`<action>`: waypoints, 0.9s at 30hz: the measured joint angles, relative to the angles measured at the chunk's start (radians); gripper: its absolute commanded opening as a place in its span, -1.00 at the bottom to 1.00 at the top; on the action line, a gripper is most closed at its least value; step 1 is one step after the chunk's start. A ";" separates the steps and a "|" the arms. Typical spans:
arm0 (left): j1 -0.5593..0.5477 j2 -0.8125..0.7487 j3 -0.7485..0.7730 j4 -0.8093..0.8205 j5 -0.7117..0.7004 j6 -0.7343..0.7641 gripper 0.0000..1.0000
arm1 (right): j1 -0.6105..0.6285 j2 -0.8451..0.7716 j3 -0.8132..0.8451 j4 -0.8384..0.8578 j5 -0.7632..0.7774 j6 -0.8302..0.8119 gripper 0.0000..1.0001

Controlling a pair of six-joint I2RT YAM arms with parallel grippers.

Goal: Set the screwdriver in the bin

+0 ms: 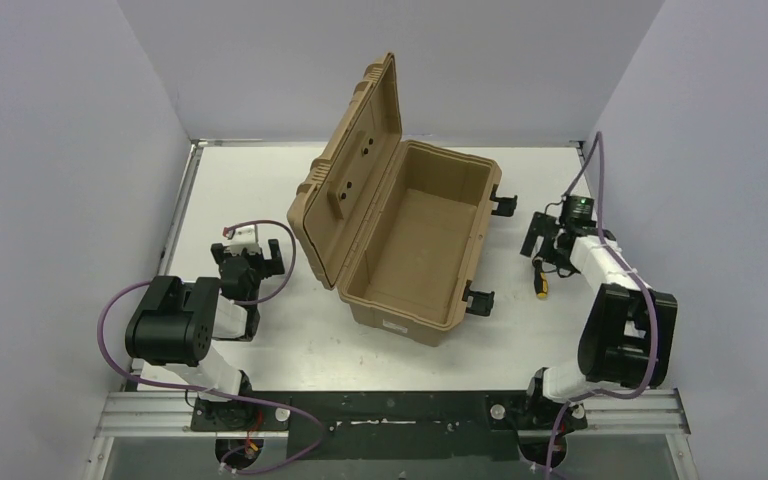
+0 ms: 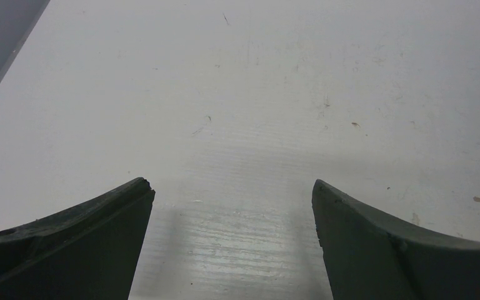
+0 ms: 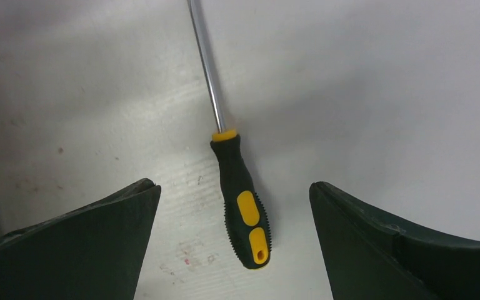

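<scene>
The screwdriver [image 3: 244,200], black handle with yellow patches and a thin metal shaft, lies flat on the white table. My right gripper [image 3: 234,185] is open and hovers over it, one finger on each side of the handle, not touching it. In the top view the screwdriver [image 1: 539,280] lies to the right of the bin, just below my right gripper [image 1: 548,248]. The tan bin [image 1: 405,318] stands mid-table with its ribbed lid swung open to the left; its inside looks empty. My left gripper [image 1: 252,258] is open and empty to the left of the bin, over bare table [image 2: 232,184].
Black latches [image 1: 505,203] stick out of the bin's right side toward the screwdriver. The open lid [image 1: 345,190] stands tall between my left arm and the bin's inside. Grey walls close in the table on the left, back and right.
</scene>
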 measured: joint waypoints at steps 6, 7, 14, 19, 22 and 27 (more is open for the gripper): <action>0.000 0.000 0.000 0.000 0.000 0.000 0.94 | 0.064 0.119 0.000 -0.076 0.030 -0.014 0.79; 0.000 0.000 0.000 0.000 0.000 0.000 0.94 | 0.063 0.132 -0.001 -0.077 0.034 -0.014 0.76; 0.000 0.000 0.000 0.000 0.000 0.000 0.94 | 0.055 0.207 0.018 -0.069 0.023 -0.015 -0.65; 0.000 0.000 0.000 0.000 0.000 0.000 0.94 | 0.055 0.217 0.034 -0.073 0.002 -0.021 -1.00; 0.000 0.000 0.000 0.000 0.000 0.000 0.94 | 0.055 0.216 0.052 -0.105 -0.002 -0.025 -1.00; 0.000 0.000 0.000 0.000 0.000 0.000 0.94 | 0.057 0.204 0.190 -0.212 -0.002 -0.023 -1.00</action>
